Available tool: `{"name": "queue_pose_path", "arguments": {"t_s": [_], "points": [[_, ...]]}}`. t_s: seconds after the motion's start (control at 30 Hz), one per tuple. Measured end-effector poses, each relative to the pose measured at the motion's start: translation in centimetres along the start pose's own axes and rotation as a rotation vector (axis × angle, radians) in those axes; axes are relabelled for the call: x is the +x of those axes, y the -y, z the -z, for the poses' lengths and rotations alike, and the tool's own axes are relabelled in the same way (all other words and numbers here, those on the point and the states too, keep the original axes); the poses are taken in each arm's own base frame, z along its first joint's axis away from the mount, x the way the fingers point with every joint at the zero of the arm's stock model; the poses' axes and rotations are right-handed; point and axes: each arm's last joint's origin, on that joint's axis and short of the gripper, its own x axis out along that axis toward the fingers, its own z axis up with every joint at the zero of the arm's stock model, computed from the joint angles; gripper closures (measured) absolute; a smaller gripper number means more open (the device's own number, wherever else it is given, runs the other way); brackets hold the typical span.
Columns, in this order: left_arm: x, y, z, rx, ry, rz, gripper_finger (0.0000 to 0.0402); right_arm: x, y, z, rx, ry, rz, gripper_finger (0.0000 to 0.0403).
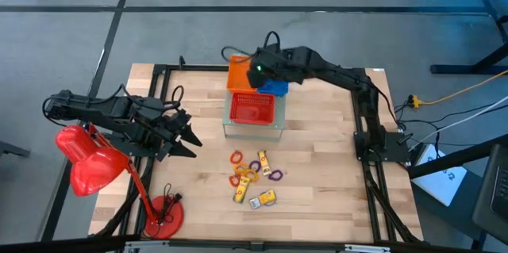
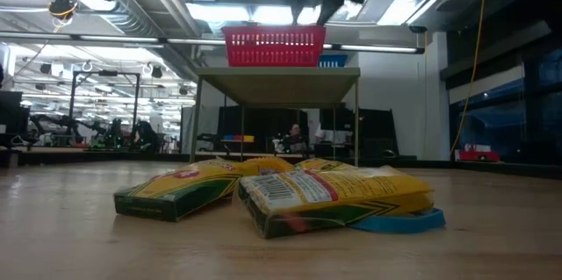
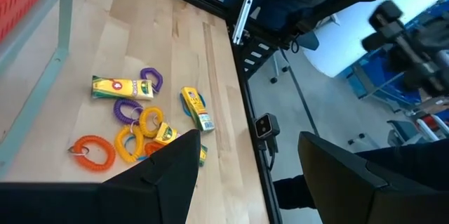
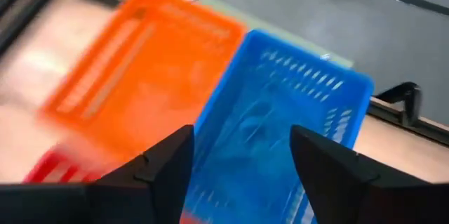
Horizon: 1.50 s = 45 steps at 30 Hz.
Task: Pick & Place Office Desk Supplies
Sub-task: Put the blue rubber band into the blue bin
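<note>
The supplies lie loose on the wooden table near its front middle: an orange coil loop, purple loops, yellow loops and small yellow boxes. A blue loop peeks from under one box. My left gripper hovers open to the left of the pile, pointing toward it. My right gripper is open above the blue basket and holds nothing.
Orange, blue and red mesh baskets sit on a raised clear stand at the far middle. A big red desk lamp stands at the near left, its base by the front edge.
</note>
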Motion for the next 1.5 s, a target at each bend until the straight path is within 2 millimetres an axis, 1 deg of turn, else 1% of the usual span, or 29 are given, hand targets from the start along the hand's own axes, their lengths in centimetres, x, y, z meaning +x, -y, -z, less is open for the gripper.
{"name": "queue_pose_path", "arguments": {"t_s": [0.07,0.13,0.23,0.33,0.43,0.53,0.6,0.73,0.87,0.97,1.1,1.27,1.3,1.4,1.5], "points": [[0.0,0.0,0.0,0.008,-0.001,-0.001,0.0162,-1.7,-0.6,1.2,-0.013,0.000,-0.020,0.0168],[0.0,-0.1,0.1,0.009,-0.010,-0.007,0.0162,-3.1,-1.0,2.6,-0.015,-0.009,-0.002,0.0175],[0.0,-0.2,0.3,0.013,-0.028,-0.016,0.0162,-5.6,-1.5,4.9,0.025,-0.004,0.009,0.0189],[0.0,-0.2,0.4,0.023,-0.041,-0.024,0.0162,-8.0,-3.1,7.7,0.049,-0.012,-0.063,0.0199],[0.0,-0.3,0.4,0.029,-0.045,-0.026,0.0162,-9.6,-4.6,10.4,0.086,-0.037,-0.112,0.0202],[0.0,-0.3,0.4,0.031,-0.045,-0.026,0.0162,-10.4,-5.6,13.0,0.147,-0.073,-0.129,0.0202],[0.0,-0.3,0.4,0.032,-0.046,-0.025,0.0162,-10.5,-6.1,14.9,0.177,-0.124,-0.119,0.0202],[0.0,-0.3,0.5,0.031,-0.051,-0.027,0.0162,-10.4,-6.8,19.2,0.167,-0.246,-0.079,0.0202],[0.0,-0.3,0.5,0.030,-0.053,-0.028,0.0162,-10.1,-7.7,23.8,0.136,-0.424,-0.085,0.0202],[0.0,-0.3,0.5,0.030,-0.053,-0.028,0.0162,-10.0,-7.7,26.6,0.170,-0.496,-0.047,0.0202],[0.0,-0.3,0.5,0.030,-0.056,-0.021,0.0162,-9.3,-7.7,28.9,0.243,-0.609,0.006,0.0202],[0.0,-0.3,0.5,0.031,-0.056,-0.019,0.0162,-8.2,-9.2,30.1,0.334,-0.663,-0.106,0.0202],[0.0,-0.3,0.5,0.030,-0.057,-0.017,0.0162,-7.8,-9.6,30.4,0.341,-0.667,-0.112,0.0202],[0.0,-0.2,0.4,0.025,-0.052,0.001,0.0162,-6.1,-10.3,32.0,0.322,-0.714,-0.048,0.0206],[0.0,-0.1,0.3,0.026,-0.041,0.013,0.0162,-4.8,-11.7,33.7,0.322,-0.752,-0.082,0.0211]]}}
